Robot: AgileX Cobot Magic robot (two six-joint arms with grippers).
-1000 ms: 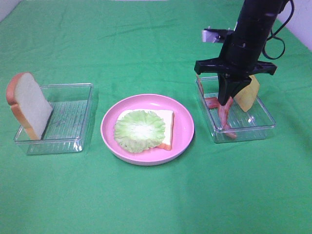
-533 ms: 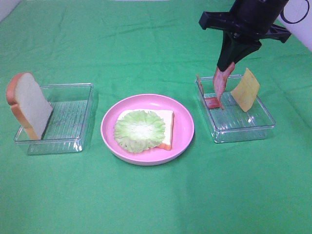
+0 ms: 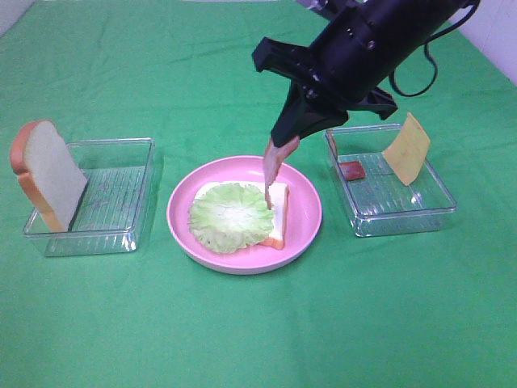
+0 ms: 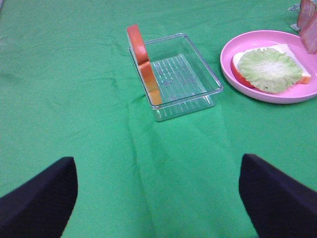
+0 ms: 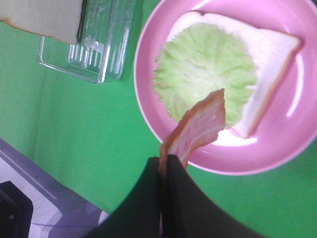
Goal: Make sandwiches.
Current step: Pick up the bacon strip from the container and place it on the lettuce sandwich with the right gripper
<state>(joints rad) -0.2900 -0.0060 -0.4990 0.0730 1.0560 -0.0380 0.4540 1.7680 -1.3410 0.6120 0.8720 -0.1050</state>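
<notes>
- Worktop [image 3: 242, 347]: green cloth, creased.
- Right gripper [image 3: 288, 141]: clenched on a bacon strip [image 3: 272, 162]. The strip hangs over the pink plate [image 3: 305, 202], with its lower tip at the lettuce's right edge; whether they touch cannot be told. The black arm slants above the gap between plate and right tray [image 3: 404, 217].
- Left gripper [image 4: 158, 196]: released and holding nothing, above bare cloth, well apart from the left tray [image 3: 97, 241].
- Pink plate, centre: sandwich base, a bread slice [image 3: 279, 217] lying flat with the lettuce [image 3: 230, 217] on top.
- Left tray, clear: second bread slice [image 3: 48, 174], tilted against its outer end wall.
- Right tray, clear: cheese square [image 3: 408, 149] leaning at the far side, and a bacon piece [image 3: 351, 170] near the plate-side wall.
</notes>
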